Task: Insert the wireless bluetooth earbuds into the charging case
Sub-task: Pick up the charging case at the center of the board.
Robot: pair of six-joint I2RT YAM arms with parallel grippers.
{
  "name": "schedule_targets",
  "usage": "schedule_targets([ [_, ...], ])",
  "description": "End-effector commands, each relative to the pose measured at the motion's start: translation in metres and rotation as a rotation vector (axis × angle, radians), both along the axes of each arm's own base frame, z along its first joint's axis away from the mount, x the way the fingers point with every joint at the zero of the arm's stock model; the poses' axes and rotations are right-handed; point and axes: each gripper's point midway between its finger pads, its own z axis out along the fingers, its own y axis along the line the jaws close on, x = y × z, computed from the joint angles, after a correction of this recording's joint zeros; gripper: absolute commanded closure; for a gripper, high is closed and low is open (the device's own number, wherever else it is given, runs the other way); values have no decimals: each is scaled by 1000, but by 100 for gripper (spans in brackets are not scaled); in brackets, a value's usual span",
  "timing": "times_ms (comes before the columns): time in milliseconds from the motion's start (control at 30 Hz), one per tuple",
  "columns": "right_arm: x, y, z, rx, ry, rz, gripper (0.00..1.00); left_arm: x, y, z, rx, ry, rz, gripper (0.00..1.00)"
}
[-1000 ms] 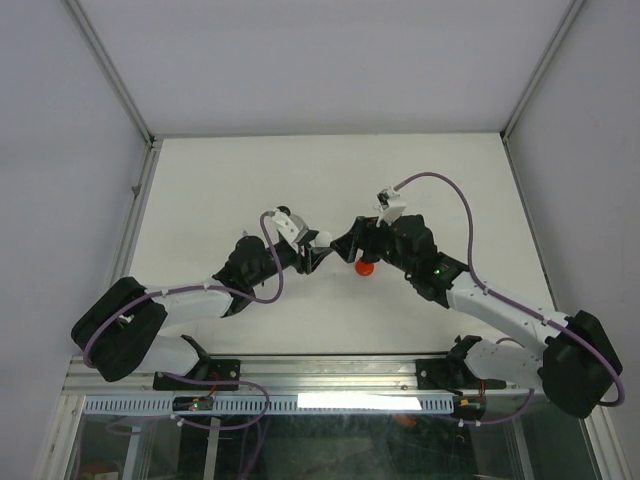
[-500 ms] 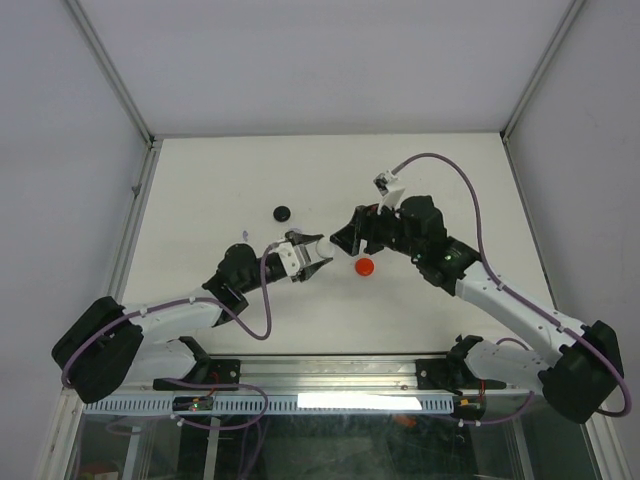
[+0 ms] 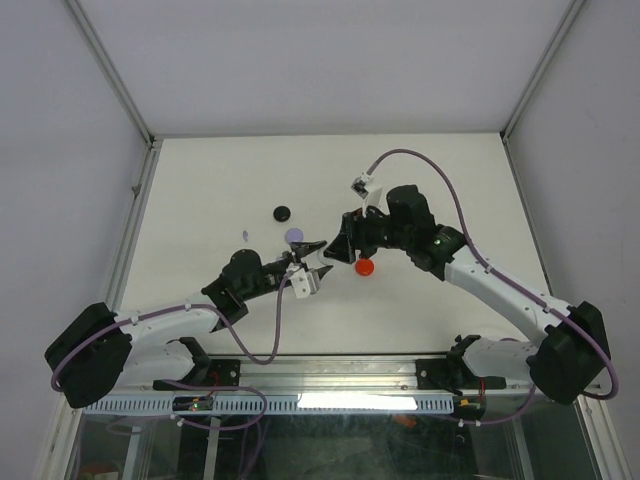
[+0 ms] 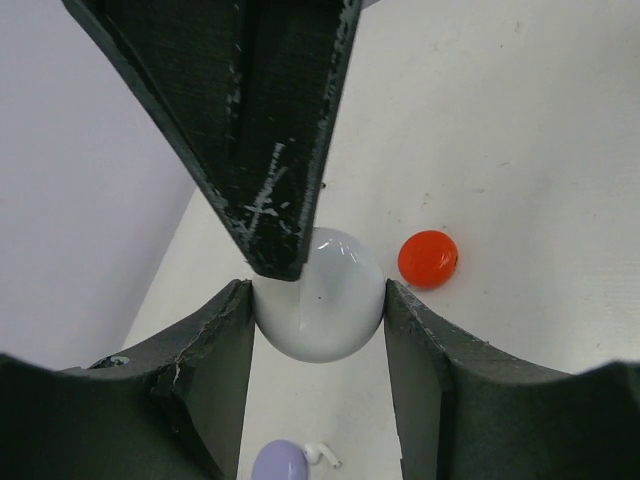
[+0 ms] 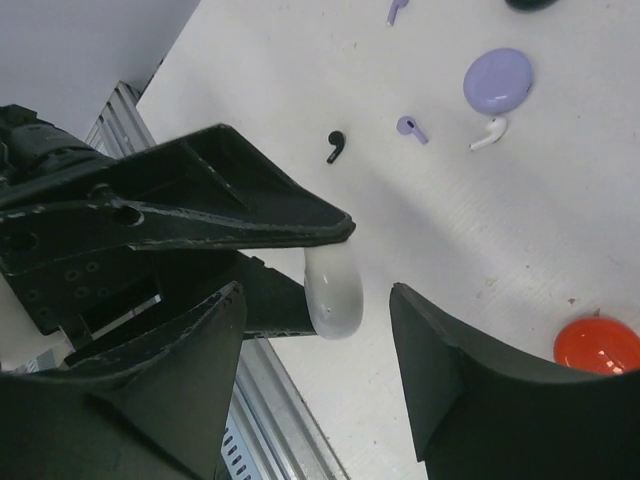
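Left jaws clamped on white case (image 4: 320, 305), right jaws parted close by, red case (image 4: 428, 258) nearby

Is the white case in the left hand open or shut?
Shut. The white case, gripped by the left hand, shows one smooth rounded shell; no raised lid or gap in either wrist view.

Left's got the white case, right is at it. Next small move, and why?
Probably close the right gripper on the free edge of the white case. The left gripper clamps the case, which looks shut; right's open fingers straddle it; the earbuds lie loose on the table, so it likely needs opening first.
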Motion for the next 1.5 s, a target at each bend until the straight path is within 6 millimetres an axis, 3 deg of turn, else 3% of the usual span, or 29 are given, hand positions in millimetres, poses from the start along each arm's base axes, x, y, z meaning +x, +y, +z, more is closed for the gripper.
schedule_targets([
  [0, -4, 6, 14, 24, -17, 63, 38, -3, -2, 34, -41, -130, -13, 56],
  [267, -9, 11, 10, 53, -5, 104, 45, -10, -8, 32, -35, -132, -49, 56],
  [433, -9, 12, 5, 39, 1, 120, 56, -11, -8, 34, -37, -138, -52, 56],
  [567, -11, 12, 3, 39, 0, 128, 67, -13, -8, 37, -47, -143, -62, 55],
  [767, -8, 10, 11, 47, -45, 116, 96, -14, -4, 36, -69, -117, -44, 47],
  [933, -6, 8, 20, 96, -99, 93, 99, -20, 9, 48, -195, -90, -9, 31],
  [1100, -4, 6, 27, 141, -157, 64, 100, -14, 19, 54, -301, 17, 61, 25],
  [1300, 3, 0, 45, 234, -266, -12, 100, -20, 25, 57, -461, 252, 47, 25],
  [1467, -2, -3, 59, 315, -367, -10, 100, -25, 41, 65, -590, 461, -23, 27],
])
